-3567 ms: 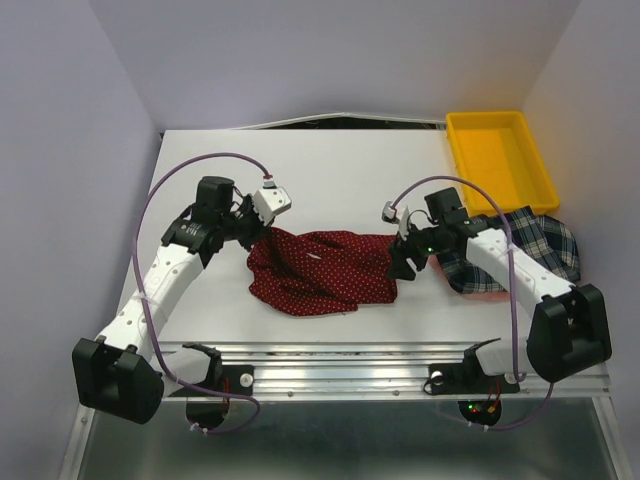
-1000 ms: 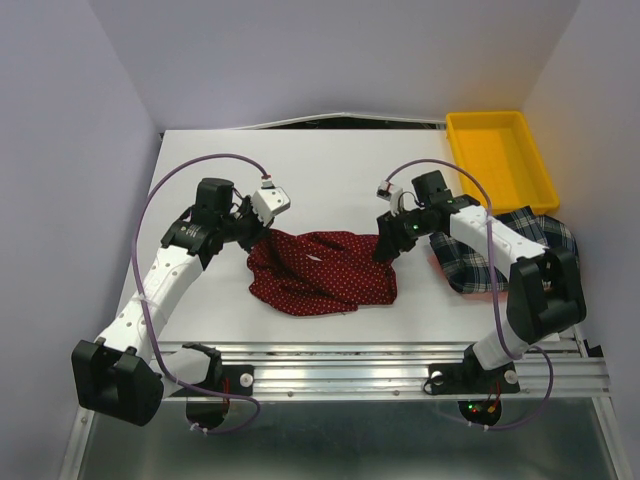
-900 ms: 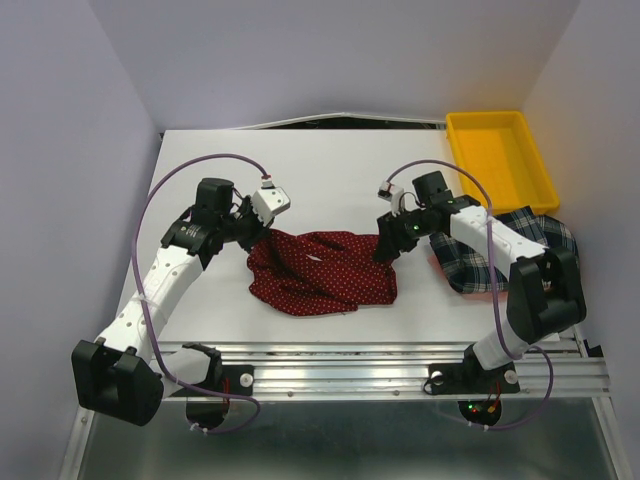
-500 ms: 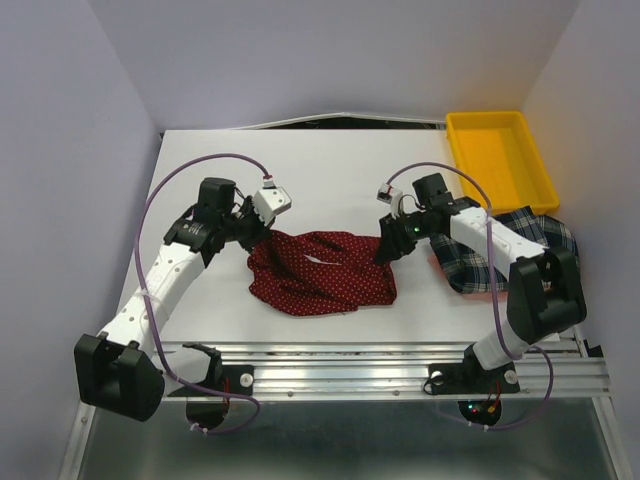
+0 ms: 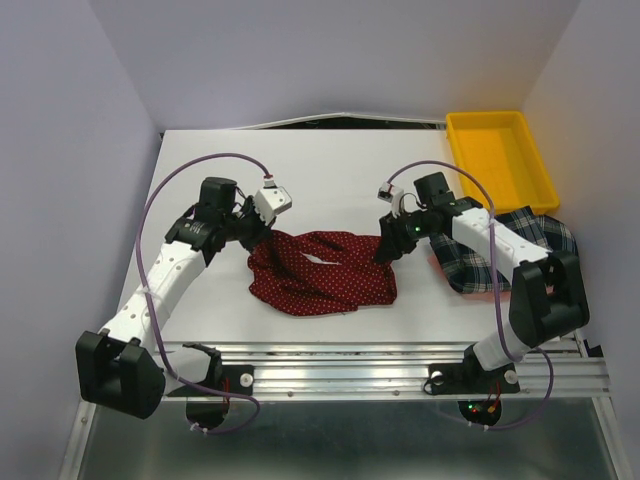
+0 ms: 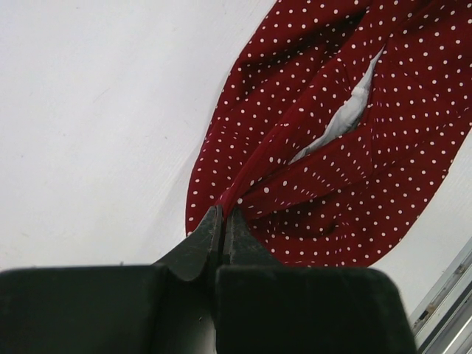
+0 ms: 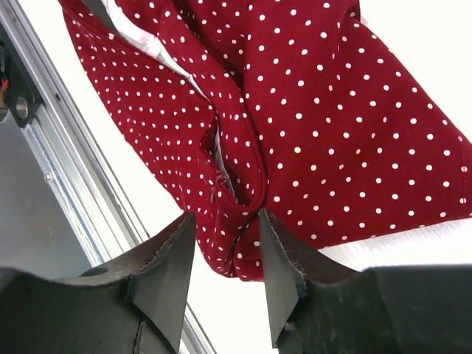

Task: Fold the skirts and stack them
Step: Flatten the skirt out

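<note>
Red skirt [image 5: 322, 275] lies crumpled at mid-table [image 5: 330, 170]. Left gripper [image 6: 221, 215] is clamped tight on the skirt's left edge, with the cloth drawn up into its tips. Right gripper [image 7: 225, 221] stands partly open astride a raised fold at the right edge, not pinching it. Plaid skirt [image 5: 525, 240] lies bunched at the table's right side.

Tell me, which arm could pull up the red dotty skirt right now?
Left, probably. The left hand is pinched shut on the edge of the red skirt. The right hand stands open around a fold at the other end, so it must squeeze first.
</note>
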Robot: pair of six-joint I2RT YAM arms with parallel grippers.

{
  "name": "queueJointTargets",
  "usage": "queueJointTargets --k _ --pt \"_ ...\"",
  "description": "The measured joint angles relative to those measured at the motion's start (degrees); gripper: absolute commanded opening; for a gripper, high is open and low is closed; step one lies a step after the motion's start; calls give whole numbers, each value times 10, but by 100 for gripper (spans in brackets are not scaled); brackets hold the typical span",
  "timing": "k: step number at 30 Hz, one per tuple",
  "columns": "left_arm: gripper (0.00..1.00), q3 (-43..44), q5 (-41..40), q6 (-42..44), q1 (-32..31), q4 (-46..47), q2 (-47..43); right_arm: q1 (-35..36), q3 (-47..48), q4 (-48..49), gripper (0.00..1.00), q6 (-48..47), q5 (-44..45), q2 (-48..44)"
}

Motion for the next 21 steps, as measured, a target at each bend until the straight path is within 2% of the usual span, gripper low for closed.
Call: queueJointTargets --k 18,20,21 --pt "0 0 6 -4 0 1 6 22 0 -3 41 -20 9 -2" --pt "0 0 6 -4 0 1 6 22 0 -3 44 -20 9 -2" --pt "0 0 6 -5 0 1 6 23 0 -3 50 -19 10 -2"
